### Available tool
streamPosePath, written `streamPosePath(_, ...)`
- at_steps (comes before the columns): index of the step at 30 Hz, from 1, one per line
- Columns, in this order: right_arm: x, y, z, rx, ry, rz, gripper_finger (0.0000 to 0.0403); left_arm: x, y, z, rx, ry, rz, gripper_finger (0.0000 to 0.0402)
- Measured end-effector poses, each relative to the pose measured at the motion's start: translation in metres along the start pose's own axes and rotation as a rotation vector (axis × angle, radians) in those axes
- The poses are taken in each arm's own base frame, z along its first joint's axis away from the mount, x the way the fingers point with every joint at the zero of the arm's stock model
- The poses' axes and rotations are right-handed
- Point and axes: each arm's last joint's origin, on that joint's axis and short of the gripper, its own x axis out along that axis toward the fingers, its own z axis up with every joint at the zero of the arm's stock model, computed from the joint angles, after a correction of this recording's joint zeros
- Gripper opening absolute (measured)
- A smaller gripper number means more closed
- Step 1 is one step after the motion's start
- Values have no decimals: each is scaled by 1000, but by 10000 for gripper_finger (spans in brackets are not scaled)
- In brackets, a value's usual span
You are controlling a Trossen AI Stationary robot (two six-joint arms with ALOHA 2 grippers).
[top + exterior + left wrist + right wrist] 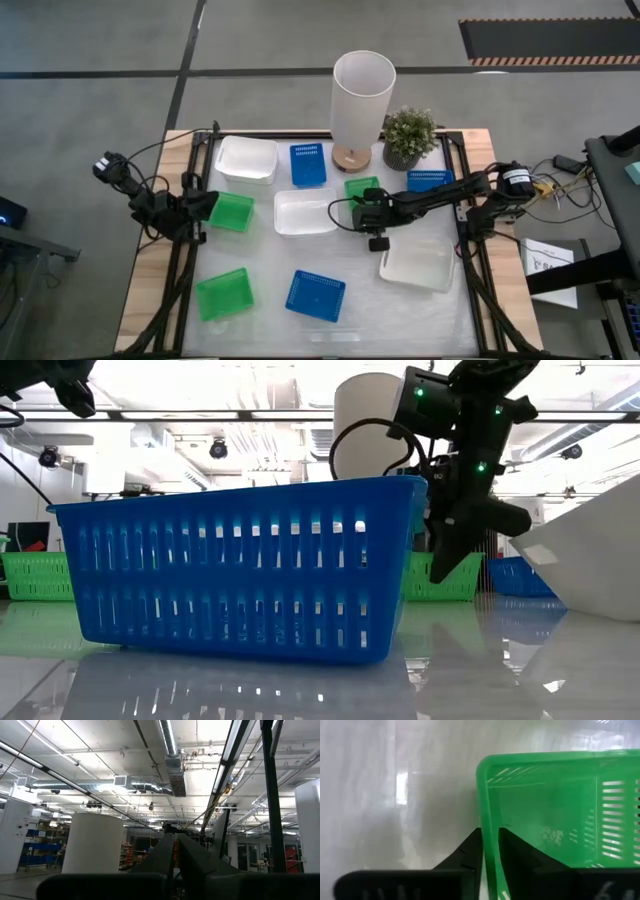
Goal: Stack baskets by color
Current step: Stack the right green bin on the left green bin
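Observation:
A small green basket (360,186) (555,810) sits on the table in front of the white cylinder lamp. My right gripper (366,204) (490,834) is shut on its wall, the arm reaching in from the table's right. My left gripper (208,204) (175,842) waits shut at the table's left edge beside another green basket (231,211), pointing up and holding nothing. White baskets (305,211) (247,158) (418,262), blue baskets (308,165) (430,180) (315,295) and a third green one (225,293) lie apart on the table. My right gripper pinches the green basket's near-side wall (489,820), with one finger (515,850) inside the basket and the other (467,850) outside. The fingers come slanting down from the table's right and lie along the wall. In the low view the basket (420,580) sits level on the table.
The tall white cylinder lamp (361,105) and a potted plant (409,135) stand at the far edge, just behind the green basket. In the low view a blue basket (240,565) fills the foreground. The black frame rails (195,170) run along both sides.

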Motion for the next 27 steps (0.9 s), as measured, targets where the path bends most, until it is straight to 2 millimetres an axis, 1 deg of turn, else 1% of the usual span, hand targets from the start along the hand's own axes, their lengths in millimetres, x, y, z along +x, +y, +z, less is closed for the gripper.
streamPosePath(3,-1,0,2,0,-3,1,15,0,0,0,0,0,0,8)
streamPosePath(7,-8,0,5,-2,-28,1,9,0,0,0,-2,0,0,8)
streamPosePath(10,-17,1,8,-12,-56,2,9,0,0,0,-2,0,0,8)
streamPosePath(15,-39,1,8,-6,-119,3,9,0,0,0,-2,0,0,8)
streamPosePath(22,-73,-6,5,16,-241,-9,9,0,0,0,-2,-3,-7,8)
streamPosePath(24,-85,-8,4,20,-301,7,9,0,-3,-1,-26,-11,-42,8)
streamPosePath(27,-103,-9,8,4,-448,108,9,3,-10,-4,-13,-19,-140,8)
